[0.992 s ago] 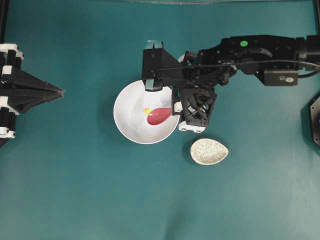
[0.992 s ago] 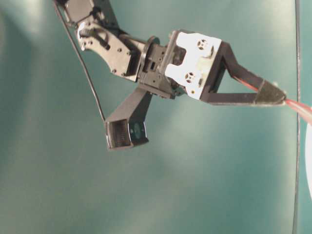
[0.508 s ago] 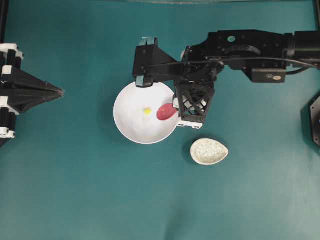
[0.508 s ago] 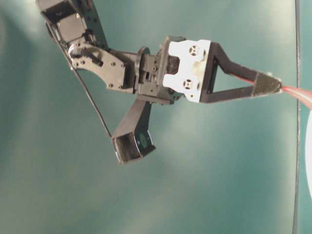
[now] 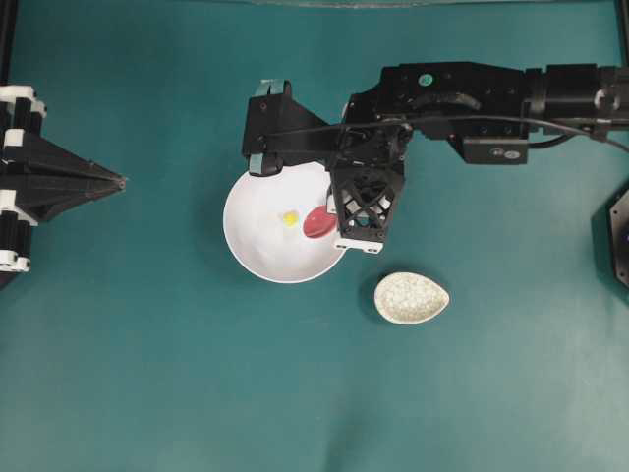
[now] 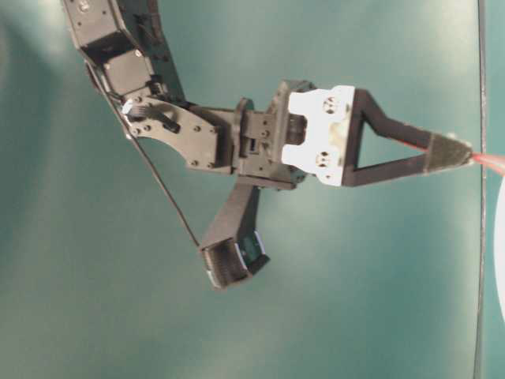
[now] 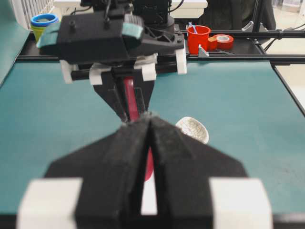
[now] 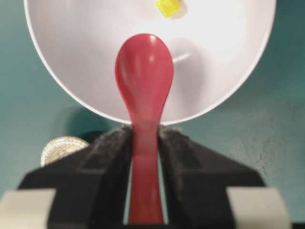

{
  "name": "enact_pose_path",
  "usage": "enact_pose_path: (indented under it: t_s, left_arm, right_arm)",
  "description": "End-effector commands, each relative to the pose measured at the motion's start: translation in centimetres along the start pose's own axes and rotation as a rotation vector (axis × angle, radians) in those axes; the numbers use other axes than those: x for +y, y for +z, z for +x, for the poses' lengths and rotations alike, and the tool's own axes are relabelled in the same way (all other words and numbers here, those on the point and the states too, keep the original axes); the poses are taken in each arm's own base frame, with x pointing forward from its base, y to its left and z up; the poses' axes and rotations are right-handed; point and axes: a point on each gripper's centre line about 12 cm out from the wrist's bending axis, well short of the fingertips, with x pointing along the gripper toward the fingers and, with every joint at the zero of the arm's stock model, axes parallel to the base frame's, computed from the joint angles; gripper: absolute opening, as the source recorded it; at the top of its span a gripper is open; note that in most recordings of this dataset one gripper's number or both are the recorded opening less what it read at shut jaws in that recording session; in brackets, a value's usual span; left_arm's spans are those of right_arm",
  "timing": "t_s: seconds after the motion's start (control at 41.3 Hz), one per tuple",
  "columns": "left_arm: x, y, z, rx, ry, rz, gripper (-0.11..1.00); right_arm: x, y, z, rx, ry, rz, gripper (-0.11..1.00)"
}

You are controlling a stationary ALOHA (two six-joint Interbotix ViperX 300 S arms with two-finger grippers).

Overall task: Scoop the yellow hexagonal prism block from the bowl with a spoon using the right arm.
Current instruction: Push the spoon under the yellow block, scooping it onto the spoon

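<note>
The white bowl (image 5: 257,258) sits mid-table. The yellow block (image 5: 291,218) lies inside it, near the middle. My right gripper (image 5: 334,208) is shut on the handle of the pinkish-red spoon (image 5: 318,224), whose scoop hangs over the bowl's right part, a little right of the block and apart from it. In the right wrist view the scoop (image 8: 144,67) points at the block (image 8: 168,6) with white bowl (image 8: 52,81) between them, and the gripper (image 8: 144,131) clamps the handle. My left gripper (image 5: 118,181) is shut and empty at the far left; it also shows in the left wrist view (image 7: 147,121).
A small speckled oval dish (image 5: 411,298) lies just below and right of the bowl, close to the right gripper. A black object (image 5: 619,236) sits at the right edge. A red cup (image 7: 198,37) and tape stand beyond the table's far edge.
The right arm has shifted left. The scoop drew back from beside the block, then came part of the way towards it again. The block and the left arm have not moved.
</note>
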Motion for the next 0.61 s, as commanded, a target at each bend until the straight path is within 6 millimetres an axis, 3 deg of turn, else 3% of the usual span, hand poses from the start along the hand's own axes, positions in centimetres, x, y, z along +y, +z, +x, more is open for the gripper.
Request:
enact_pose_path:
  t_s: [0.0,0.581]
  left_arm:
    - [0.0,0.9,0.2,-0.023,0.002,0.005,0.00]
    - [0.0,0.9,0.2,-0.025,0.002,0.006,0.00]
  right_arm:
    - [0.2,0.5,-1.3,-0.036,-0.001,-0.005,0.26]
    - [-0.3,1.2,1.1,-0.027,-0.014,-0.003,0.26]
